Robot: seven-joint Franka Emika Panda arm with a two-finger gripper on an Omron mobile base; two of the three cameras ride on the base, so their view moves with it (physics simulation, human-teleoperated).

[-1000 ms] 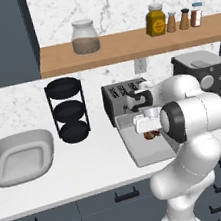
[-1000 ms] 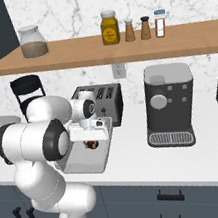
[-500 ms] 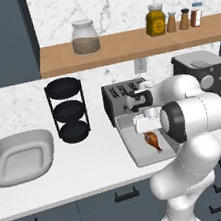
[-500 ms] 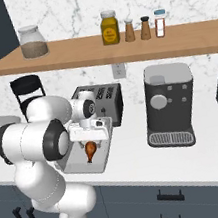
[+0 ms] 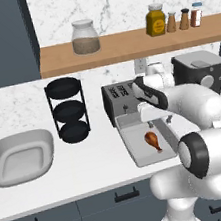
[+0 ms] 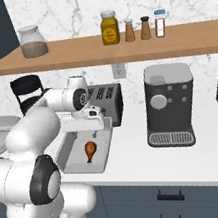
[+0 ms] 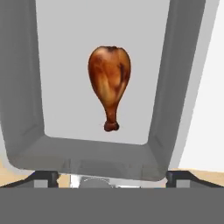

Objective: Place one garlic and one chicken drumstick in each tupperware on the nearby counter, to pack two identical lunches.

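Counter (image 5: pixel 92 171): end effector (image 7: pixel 112 176) spread above drumstick (image 7: pixel 109 78) in tray (image 7: pixel 173 87).

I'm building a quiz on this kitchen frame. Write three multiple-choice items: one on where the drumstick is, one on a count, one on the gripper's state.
1. Where does the chicken drumstick lie?
A. In the rectangular tupperware
B. In the oval tupperware
C. On the bare counter

2. How many drumsticks are in that tray?
A. None
B. One
C. Two

3. What is the state of the gripper?
A. Shut on the drumstick
B. Shut on nothing
C. Open, above the tray

Answers:
1. A: both base views show the drumstick on the floor of the rectangular tray in front of the toaster, while the oval tupperware sits far off.
2. B: the hand view shows a single leg and nothing else inside.
3. C: the finger tips stand wide apart at the bottom of the hand view, with the drumstick lying free.
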